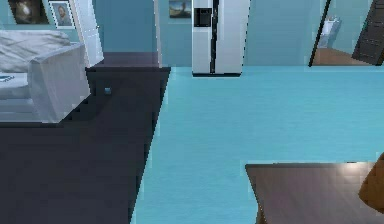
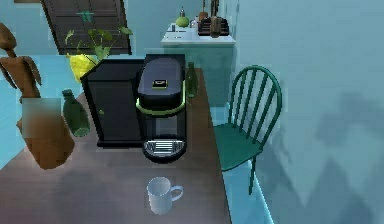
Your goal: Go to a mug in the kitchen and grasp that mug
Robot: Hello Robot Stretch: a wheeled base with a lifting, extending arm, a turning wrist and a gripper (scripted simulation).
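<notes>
A white mug (image 2: 162,194) with its handle to the right stands on a dark brown wooden table (image 2: 110,190), in the lower middle of the arm side view. It sits just in front of a black coffee machine (image 2: 163,105) with a green rim. A corner of the same kind of brown table (image 1: 320,195) shows at the forward view's lower right.
A black box (image 2: 112,100), a green bottle (image 2: 74,113), a brown wooden figure (image 2: 30,100) and a yellow-green plant (image 2: 92,50) share the table. A green chair (image 2: 245,120) stands beside it. A white fridge (image 1: 218,37), a grey sofa (image 1: 40,80) and dark carpet (image 1: 80,140) lie ahead.
</notes>
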